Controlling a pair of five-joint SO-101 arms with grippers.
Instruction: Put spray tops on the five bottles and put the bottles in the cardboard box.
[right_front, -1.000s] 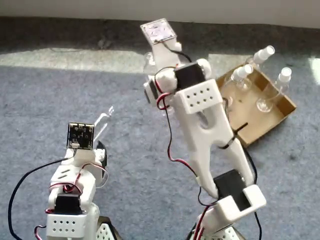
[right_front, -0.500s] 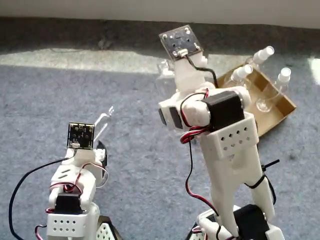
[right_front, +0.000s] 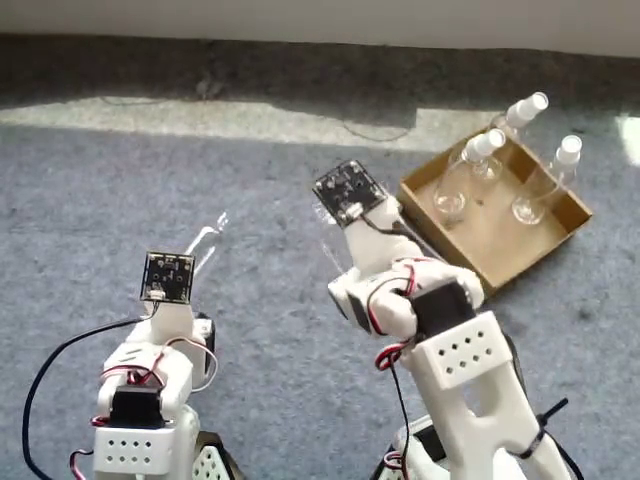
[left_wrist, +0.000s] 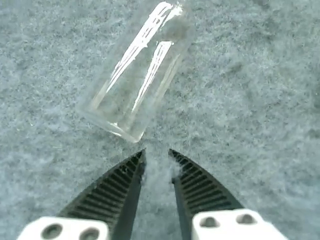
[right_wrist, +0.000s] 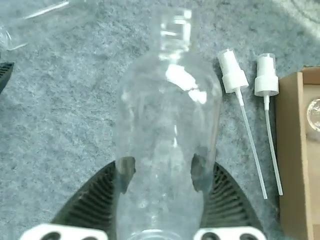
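right arm (right_front: 455, 345) folded low beside brown cardboard box (right_front: 500, 242) | right tool (right_wrist: 164, 168) clamped on uncapped clear plastic bottle (right_wrist: 170, 107), near two white spray tops (right_wrist: 232, 76) laid on grey carpet (right_front: 100, 200) | left tool (left_wrist: 157, 157) narrowly parted, just short of second clear bottle (left_wrist: 137, 75) laid flat

No text, label, number or sign can be read anywhere.
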